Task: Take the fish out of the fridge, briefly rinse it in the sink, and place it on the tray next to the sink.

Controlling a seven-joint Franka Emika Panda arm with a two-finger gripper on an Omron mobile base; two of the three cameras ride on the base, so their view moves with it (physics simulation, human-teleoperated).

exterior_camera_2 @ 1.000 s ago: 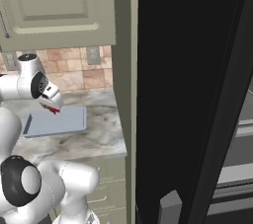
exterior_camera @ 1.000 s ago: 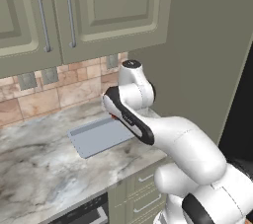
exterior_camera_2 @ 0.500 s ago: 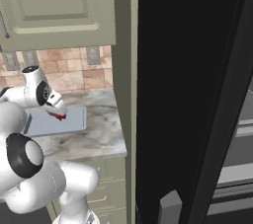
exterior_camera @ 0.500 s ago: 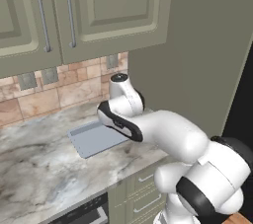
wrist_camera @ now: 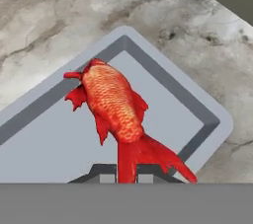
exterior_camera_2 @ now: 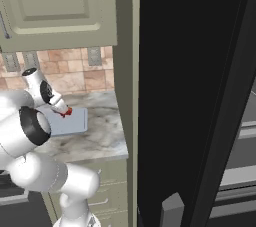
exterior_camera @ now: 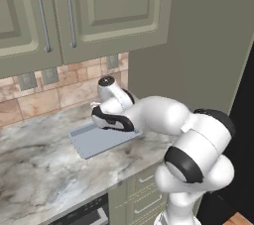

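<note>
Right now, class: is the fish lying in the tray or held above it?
Held above it. In the hand view the fish hangs by its tail from the shut gripper, over the tray; whether its head touches the tray cannot be told.

The tray (exterior_camera: 94, 140) lies on the counter (exterior_camera: 39, 179) before the backsplash (exterior_camera: 44, 102) — fish (wrist_camera: 116, 107) above the tray, fridge (exterior_camera_2: 200, 96) to the right.

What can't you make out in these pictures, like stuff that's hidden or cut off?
- Gripper fingertips: hand view, cut off by the bottom band, the fish tail over them.
- Fish: right base view, a tiny red speck.
- Tray far edge: left base view, behind the arm.
- Fridge interior: right base view, mostly hidden by its dark door.
</note>
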